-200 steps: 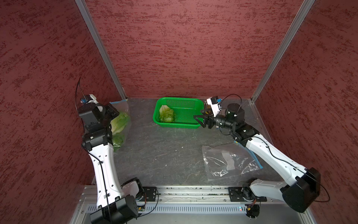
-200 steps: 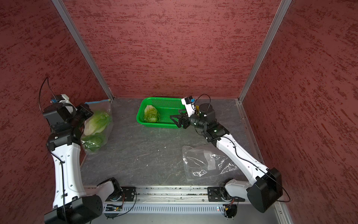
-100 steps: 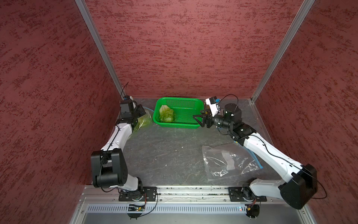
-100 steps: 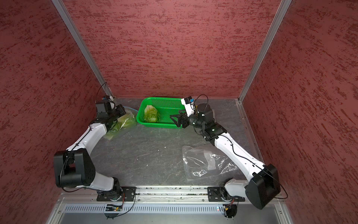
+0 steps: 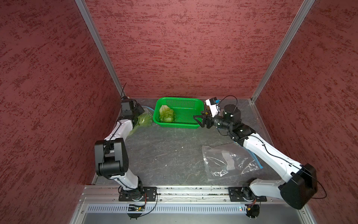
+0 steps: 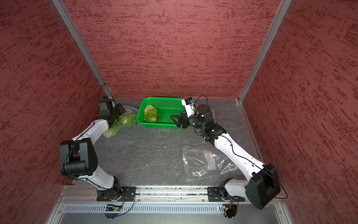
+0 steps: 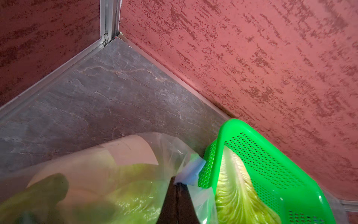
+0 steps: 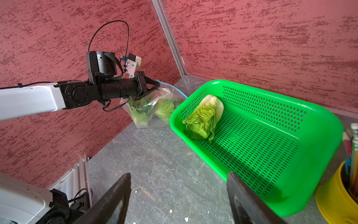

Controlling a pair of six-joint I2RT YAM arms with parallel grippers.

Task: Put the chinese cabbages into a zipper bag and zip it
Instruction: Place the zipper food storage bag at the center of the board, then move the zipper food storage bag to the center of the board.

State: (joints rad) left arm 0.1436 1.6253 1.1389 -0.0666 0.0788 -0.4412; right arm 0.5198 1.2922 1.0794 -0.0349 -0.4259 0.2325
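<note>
On the grey stone counter (image 5: 164, 155), the left gripper (image 8: 157, 83) pinches the zip edge of the zipper bag (image 8: 155, 124) holding 2 chinese cabbages (image 8: 141, 114), while the spread, empty right gripper (image 5: 198, 118) faces 1 chinese cabbage (image 8: 203, 116) in the green basket (image 8: 251, 195): probably light, soft and easily bruised, best squeezed gently near its firmer whitish base.

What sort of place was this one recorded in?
Most likely a lab robot cell, not a real kitchen: red textured panels in aluminium frames box in a stone-look tabletop, and the left arm and right arm are bolted to a rail at its front edge.
</note>
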